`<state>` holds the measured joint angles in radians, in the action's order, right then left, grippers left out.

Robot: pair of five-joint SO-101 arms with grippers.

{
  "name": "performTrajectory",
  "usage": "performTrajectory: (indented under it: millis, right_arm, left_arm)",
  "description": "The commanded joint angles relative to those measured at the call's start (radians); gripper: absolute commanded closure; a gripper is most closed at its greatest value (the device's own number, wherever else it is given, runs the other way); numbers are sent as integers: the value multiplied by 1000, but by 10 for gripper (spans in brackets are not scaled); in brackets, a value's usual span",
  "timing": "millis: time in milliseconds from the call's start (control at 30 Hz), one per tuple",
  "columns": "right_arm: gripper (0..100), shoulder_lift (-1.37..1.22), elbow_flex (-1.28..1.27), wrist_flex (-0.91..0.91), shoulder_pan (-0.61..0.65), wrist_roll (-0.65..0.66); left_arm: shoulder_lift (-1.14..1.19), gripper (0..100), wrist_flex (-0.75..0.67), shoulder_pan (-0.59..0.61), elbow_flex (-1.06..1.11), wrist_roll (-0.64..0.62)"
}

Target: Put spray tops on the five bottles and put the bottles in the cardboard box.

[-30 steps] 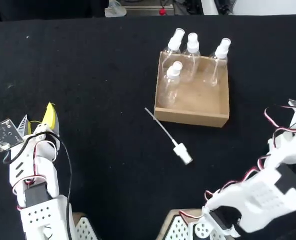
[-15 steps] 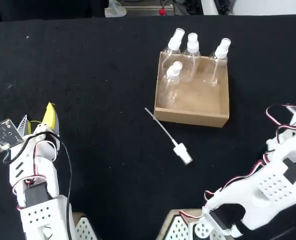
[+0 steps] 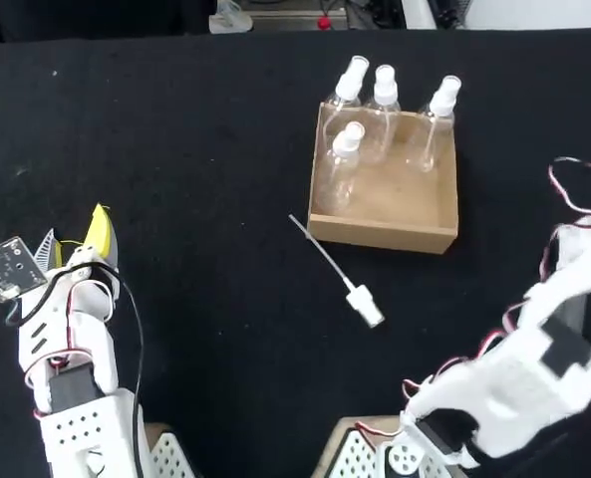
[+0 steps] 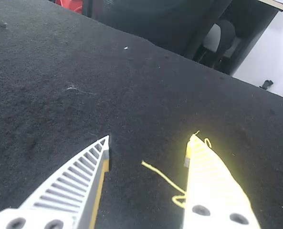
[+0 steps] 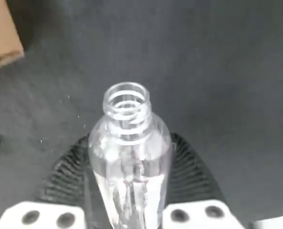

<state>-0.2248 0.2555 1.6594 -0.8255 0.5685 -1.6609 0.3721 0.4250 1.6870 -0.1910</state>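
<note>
4 capped bottles (image 3: 347,149) in cardboard box (image 3: 380,234). Uncapped fifth bottle (image 5: 127,114) clamped in right gripper (image 5: 131,157); spray top (image 3: 361,301) loose near box; left gripper (image 4: 150,139) released, empty.

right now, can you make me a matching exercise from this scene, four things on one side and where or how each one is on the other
Things:
1. loose spray top
2. uncapped bottle
3. four capped bottles
4. left gripper

Places or states:
A. standing in the cardboard box
B. lying on the table, outside the box
C. held in the right gripper
D. open, over bare table

Pairs: 1-B, 2-C, 3-A, 4-D
</note>
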Motion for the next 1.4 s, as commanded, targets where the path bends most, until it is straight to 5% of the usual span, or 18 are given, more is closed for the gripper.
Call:
performTrajectory:
  millis: [0,233,367,533,800,1367]
  right_arm:
    - [987,275,-193,-137,60,8]
    - [988,794,-937,-870,106,-138]
    - [987,952,-1165,-1117,121,-203]
    - [987,955,-1271,-1297,123,-242]
    - [987,805,-1488,-1907,104,-382]
    - [986,587,-1492,-1975,48,-480]
  left_arm:
    - [-12,748,-23,-12,21,2]
    - [-12,748,-21,-10,21,2]
    - [-12,748,-21,-10,21,2]
    - [-12,748,-21,-10,21,2]
    - [-12,748,-21,-10,21,2]
    - [-12,748,-23,-12,21,2]
